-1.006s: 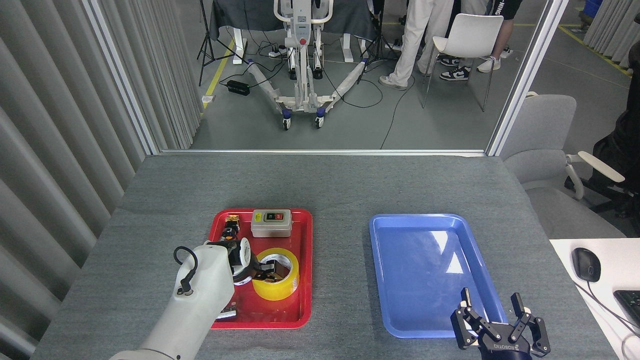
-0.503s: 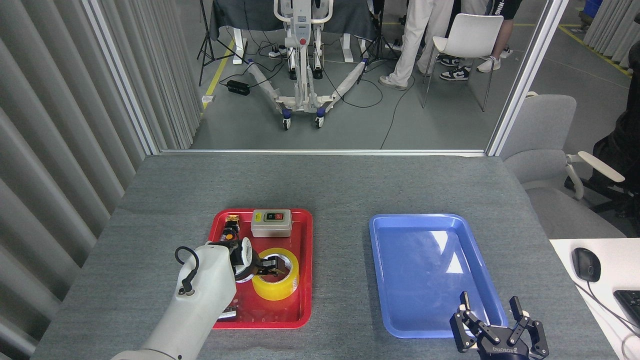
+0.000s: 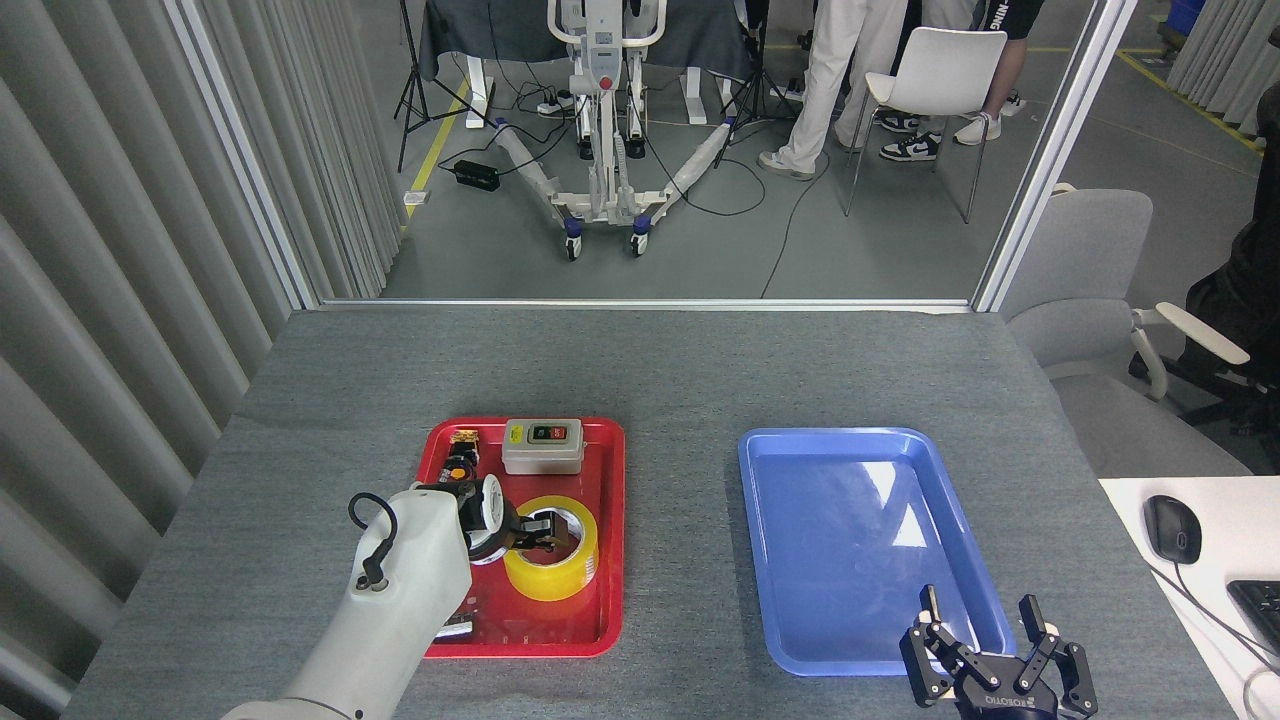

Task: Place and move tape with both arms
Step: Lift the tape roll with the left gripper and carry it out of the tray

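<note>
little has moved over the last half second, but against the frame a full second back the left gripper has crept slightly up and away, its fingers now sitting at the near-left rim of the tape, one finger reaching into the core hole and the other outside the wall. whether those fingers have actually pinched the wall i cannot tell; the arm body hides the knuckles and the tips are small and dark. the tape itself has not shifted between any of the frames: it lies flat in the red tray, near-right part, just in front of the grey switch box and apart from it.

the right gripper has sunk a little toward the bottom edge compared with the oldest frame, and sits much the same as half a second ago. its fingers are spread apart, holding nothing, hovering over the near-right corner of the blue tray, which has nothing in it.

my reading: the left arm has settled into its grasp pose and motion has nearly stopped, which suggests the closing of the fingers is the step in hand. the lift out of the red tray is not yet done, and the right arm looks parked, waiting for a handover or a placement near the blue tray.
</note>
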Available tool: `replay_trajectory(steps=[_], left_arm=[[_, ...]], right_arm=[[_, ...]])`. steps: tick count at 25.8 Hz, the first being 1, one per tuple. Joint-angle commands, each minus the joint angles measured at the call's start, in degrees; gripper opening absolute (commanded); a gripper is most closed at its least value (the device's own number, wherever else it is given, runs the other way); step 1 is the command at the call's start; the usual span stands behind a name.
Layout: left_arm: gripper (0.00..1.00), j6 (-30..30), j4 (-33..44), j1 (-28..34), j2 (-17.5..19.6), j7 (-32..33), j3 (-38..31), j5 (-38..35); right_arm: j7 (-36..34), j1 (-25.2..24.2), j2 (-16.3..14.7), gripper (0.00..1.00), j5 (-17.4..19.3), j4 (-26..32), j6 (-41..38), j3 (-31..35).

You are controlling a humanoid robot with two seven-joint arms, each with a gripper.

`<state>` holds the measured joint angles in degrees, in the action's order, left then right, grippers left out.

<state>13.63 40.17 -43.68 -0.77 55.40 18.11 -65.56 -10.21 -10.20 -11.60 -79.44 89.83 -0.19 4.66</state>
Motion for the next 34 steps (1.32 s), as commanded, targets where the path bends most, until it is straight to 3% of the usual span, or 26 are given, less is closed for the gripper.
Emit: replay_trajectory(steps=[1,9,13,20,24,28,32,34], left_arm=[[0.81,1.0,0.0,0.1,-0.1,-3.8,0.1,0.0],[0.81,0.3,-0.2,0.1,0.1,-4.7,0.0,0.0],[0.57,-0.5,-0.1,0.1,0.2,-4.9,0.0,0.0],[0.36,-4.2,0.3,0.5,0.4,-4.9,-0.4,-0.1],[0.16,-6.0,4.1,2.0,0.2,-5.7,-4.8,-0.1],[0.10,-8.8,8.1,4.4,0.2,-9.4,-9.9,0.4],[0.06,-13.0,10.7,7.6,0.9,-12.7,-14.9,11.0],[0.06,-21.4,13.4,10.9,1.7,-11.7,-18.6,20.6]], right_arm=[[0.0,0.0,0.0,1.00,0.1,0.0,0.0,0.0],[0.0,0.0,-0.1,1.00,0.0,0.0,0.0,0.0],[0.0,-0.1,-0.1,1.00,0.1,0.0,0.0,0.0],[0.0,-0.2,-0.2,1.00,0.0,0.0,0.0,0.0],[0.0,-0.2,-0.1,1.00,0.1,-0.1,0.0,0.0],[0.0,-0.2,-0.1,1.00,0.1,-0.4,0.0,0.0],[0.0,-0.2,0.0,1.00,0.0,-0.4,-0.1,0.0],[0.0,-0.2,0.0,1.00,0.0,-0.4,-0.1,0.0]])
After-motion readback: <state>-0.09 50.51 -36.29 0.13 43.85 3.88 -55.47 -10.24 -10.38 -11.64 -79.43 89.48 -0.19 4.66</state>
